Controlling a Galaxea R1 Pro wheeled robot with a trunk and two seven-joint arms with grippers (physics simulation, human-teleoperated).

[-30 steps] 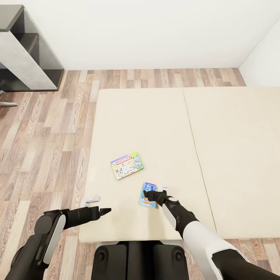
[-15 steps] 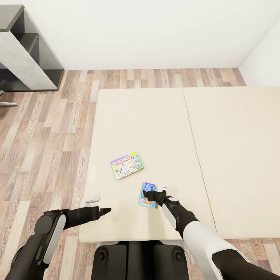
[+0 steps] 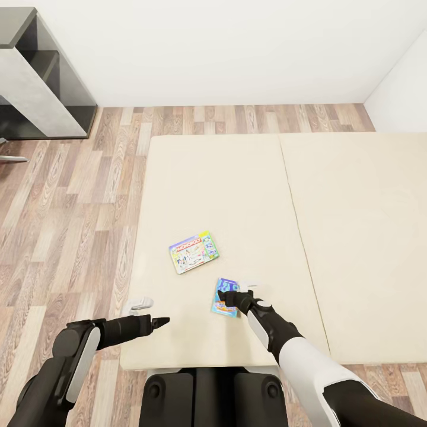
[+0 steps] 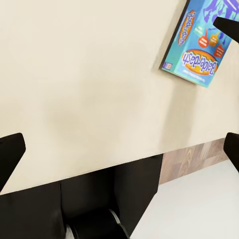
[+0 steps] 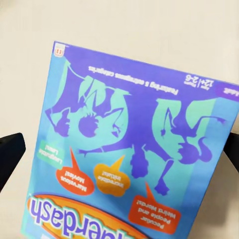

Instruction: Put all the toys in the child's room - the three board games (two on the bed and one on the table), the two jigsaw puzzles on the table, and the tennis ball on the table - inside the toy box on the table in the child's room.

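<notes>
Two board games lie flat on the cream bed (image 3: 237, 178). The Monopoly box (image 3: 194, 252) is near the bed's front left part. The blue Balderdash box (image 3: 224, 295) (image 5: 134, 149) lies a little nearer to me and to the right. My right gripper (image 3: 228, 298) (image 5: 119, 149) hovers right over the Balderdash box, open wide, with a dark finger at each side of it. My left gripper (image 3: 159, 322) (image 4: 119, 149) is open over the bare bed near its front edge, left of the Balderdash box (image 4: 199, 45).
Wooden floor (image 3: 83, 196) runs along the bed's left side and behind it. A grey shelf unit (image 3: 35, 83) stands at the back left against the white wall. A seam (image 3: 295, 201) splits the bed into two halves. My dark base (image 3: 207, 391) is against the bed's front edge.
</notes>
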